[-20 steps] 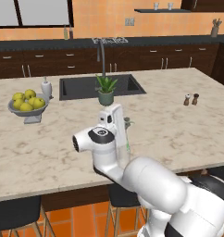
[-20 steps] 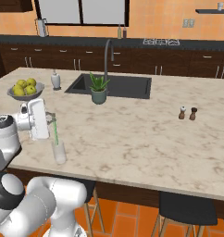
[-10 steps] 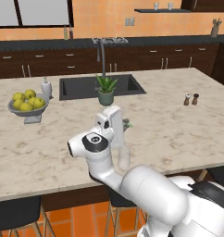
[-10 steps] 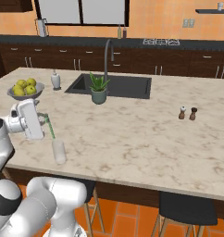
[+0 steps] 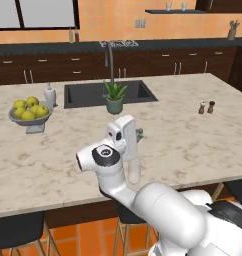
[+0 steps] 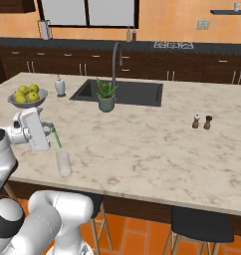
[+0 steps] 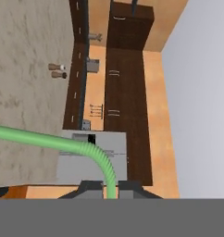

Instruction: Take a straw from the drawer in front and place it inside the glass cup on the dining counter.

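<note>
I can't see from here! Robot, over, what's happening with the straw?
Gripper shut on thin light-green straw. Straw hangs tilted above clear glass cup on marble dining counter, not yet inside. Nothing in the way.

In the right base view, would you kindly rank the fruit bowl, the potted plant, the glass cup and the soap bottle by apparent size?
1. Fruit bowl, widest.
2. Potted plant.
3. Glass cup, though it stands nearest the camera, so its place is unsure.
4. Soap bottle, which stands farther back.

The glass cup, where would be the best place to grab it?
Probably around its middle, coming in level from the side. The glass cup stands upright near the dining counter edge, and its walls look smooth and almost straight, so two fingers could squeeze opposite sides.
</note>
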{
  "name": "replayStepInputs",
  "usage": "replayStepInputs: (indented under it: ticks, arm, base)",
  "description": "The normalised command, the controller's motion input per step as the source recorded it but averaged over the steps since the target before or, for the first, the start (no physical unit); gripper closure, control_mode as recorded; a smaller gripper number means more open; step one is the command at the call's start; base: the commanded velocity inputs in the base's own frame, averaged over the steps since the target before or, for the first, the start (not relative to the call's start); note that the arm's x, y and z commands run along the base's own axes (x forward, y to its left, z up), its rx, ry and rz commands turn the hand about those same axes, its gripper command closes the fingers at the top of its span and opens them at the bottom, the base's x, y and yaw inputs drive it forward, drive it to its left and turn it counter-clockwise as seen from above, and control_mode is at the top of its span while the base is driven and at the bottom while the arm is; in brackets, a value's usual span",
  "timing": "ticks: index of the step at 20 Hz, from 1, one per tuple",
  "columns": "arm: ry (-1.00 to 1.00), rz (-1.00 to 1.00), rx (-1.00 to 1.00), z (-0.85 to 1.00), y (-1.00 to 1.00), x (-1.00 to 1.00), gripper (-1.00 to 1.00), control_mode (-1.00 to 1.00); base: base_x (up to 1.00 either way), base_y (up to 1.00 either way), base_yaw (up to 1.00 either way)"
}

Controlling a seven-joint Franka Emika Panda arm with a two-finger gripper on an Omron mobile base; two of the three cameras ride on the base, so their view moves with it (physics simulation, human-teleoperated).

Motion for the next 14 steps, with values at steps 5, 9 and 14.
replayStepInputs:
  ticks: [5,9,14]
  arm:
    - [0.09,-0.10,0.00,0.17,-0.06,-0.10,1.00,-1.00]
    - [0.20,-0.08,0.00,0.01,-0.01,0.00,1.00,-1.00]
    - [0.07,-0.01,0.00,-0.04,0.00,0.00,1.00,-1.00]
  base:
    - [0.00,0.00,0.00]
    - [0.00,0.00,0.00]
    - [0.00,0.00,0.00]
